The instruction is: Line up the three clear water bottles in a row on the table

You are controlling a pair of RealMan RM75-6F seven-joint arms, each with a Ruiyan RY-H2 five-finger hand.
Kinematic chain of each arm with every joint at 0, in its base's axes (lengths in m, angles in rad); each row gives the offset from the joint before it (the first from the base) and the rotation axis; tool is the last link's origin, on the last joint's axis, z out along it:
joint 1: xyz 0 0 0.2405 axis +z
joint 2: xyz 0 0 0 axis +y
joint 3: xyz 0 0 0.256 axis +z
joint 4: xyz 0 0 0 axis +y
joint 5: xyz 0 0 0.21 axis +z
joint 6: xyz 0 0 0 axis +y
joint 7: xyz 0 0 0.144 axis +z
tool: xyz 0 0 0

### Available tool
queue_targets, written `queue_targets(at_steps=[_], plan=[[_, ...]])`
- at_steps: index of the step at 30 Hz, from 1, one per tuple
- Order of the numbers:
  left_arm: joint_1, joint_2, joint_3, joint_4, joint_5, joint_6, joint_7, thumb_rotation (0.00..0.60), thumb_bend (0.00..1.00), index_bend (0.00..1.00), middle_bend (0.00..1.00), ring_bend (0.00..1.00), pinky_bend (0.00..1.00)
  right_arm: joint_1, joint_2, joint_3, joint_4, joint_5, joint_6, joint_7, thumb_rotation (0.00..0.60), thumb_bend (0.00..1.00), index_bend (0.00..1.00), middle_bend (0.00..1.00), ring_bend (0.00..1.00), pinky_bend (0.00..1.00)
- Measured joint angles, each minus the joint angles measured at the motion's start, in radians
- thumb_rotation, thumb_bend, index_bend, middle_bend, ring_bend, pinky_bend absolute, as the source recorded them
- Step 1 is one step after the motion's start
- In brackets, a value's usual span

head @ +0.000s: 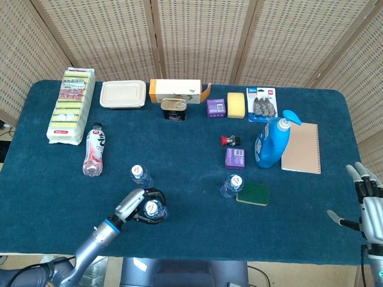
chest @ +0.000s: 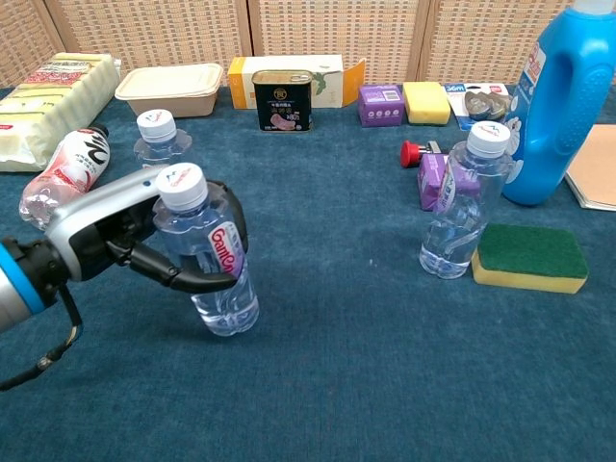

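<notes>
The left hand (chest: 144, 236) wraps its fingers around a clear plastic water bottle with a white cap and red label (chest: 209, 252), tilted at the near left of the blue-covered bench (chest: 327, 385). A second clear bottle (chest: 159, 140) stands just behind it; a third (chest: 462, 202) stands beside a green-and-yellow sponge (chest: 531, 258). The right hand (head: 368, 200) hangs empty off the bench's right edge, fingers spread.

Three clear water bottles (head: 153, 210) (head: 140, 175) (head: 231, 186). One pink drink bottle (head: 94, 150), one blue detergent bottle (head: 273, 142). Two purple boxes (head: 216, 107) (head: 235, 158). Two sponges: yellow (head: 236, 104), green (head: 252, 194). One tin can (head: 173, 109), one notebook (head: 301, 147).
</notes>
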Motion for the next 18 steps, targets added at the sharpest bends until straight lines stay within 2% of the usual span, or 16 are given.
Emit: queue_targets(at_steps=[5,8,12,18], plan=[[-0.057,0.014,-0.037,-0.026,-0.003,-0.047,-0.01,0.6,0.2,0.57,0.52,0.38,0.45,-0.001,0.0,0.002,-0.002,-0.002,-0.003,-0.002,0.6,0.0,0.04,0.0,0.0,0.0],[-0.102,0.015,-0.084,-0.035,-0.022,-0.086,-0.018,0.6,0.2,0.57,0.52,0.38,0.45,-0.002,0.0,0.003,-0.003,-0.003,-0.007,-0.005,0.6,0.0,0.04,0.0,0.0,0.0],[-0.16,-0.003,-0.156,-0.027,-0.084,-0.139,0.003,0.6,0.2,0.57,0.52,0.38,0.45,-0.001,0.0,0.003,-0.006,-0.005,-0.013,-0.006,0.6,0.0,0.04,0.0,0.0,0.0],[-0.245,-0.058,-0.236,0.023,-0.196,-0.244,0.05,0.6,0.2,0.57,0.52,0.38,0.45,0.001,0.0,0.008,-0.006,0.002,-0.022,-0.008,0.6,0.0,0.04,0.0,0.0,0.0]])
